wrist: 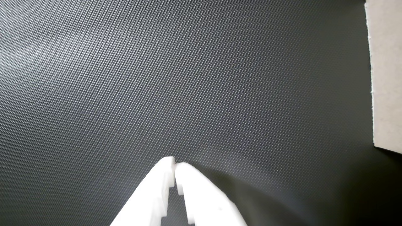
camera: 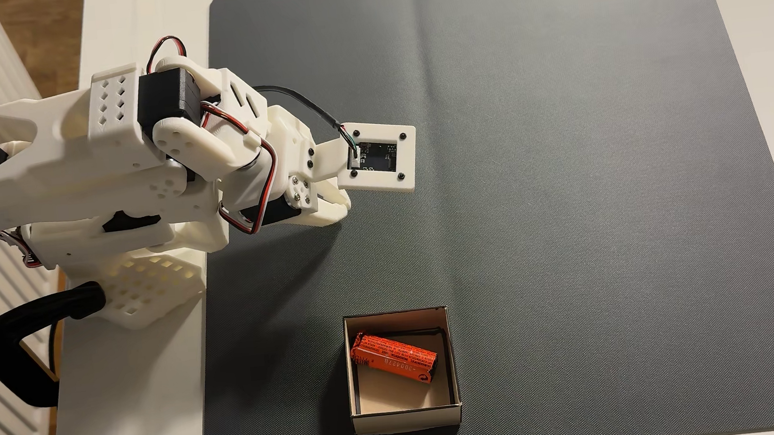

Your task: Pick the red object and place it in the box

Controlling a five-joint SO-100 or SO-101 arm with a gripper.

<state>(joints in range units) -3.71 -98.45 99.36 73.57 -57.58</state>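
End effector (wrist: 174,164): white two-finger tool entering the wrist view from the bottom edge, fingertips pressed together with nothing between them; clenched and empty, poised over bare mat.
Red object (camera: 393,357): orange-red cylinder with fine dark print, lying diagonally on the floor of the box; judged already delivered.
Box (camera: 407,418): topless cardboard square near the lower edge of the mat in the fixed view, well apart from the arm.
Mat (camera: 564,141): dark textured sheet covering most of the desk (camera: 147,402).
Arm (camera: 123,149): white printed links folded near the left side of the fixed view, camera module (camera: 377,157) projecting over the mat.
Risk, sweep: should the arm swing toward the box while low, a link could nudge its light wall and shift or tip it.
Risk, cable: the black lead (camera: 300,100) arches freely and might snag on a joint.
Visible, end effector: in the fixed view its fingertips show just below and left of the camera module.
Cut off: the wrist view catches just a pale cardboard wall (wrist: 384,75) at its right edge.
Hard to read: the print on the wrapper is too fine to make out.
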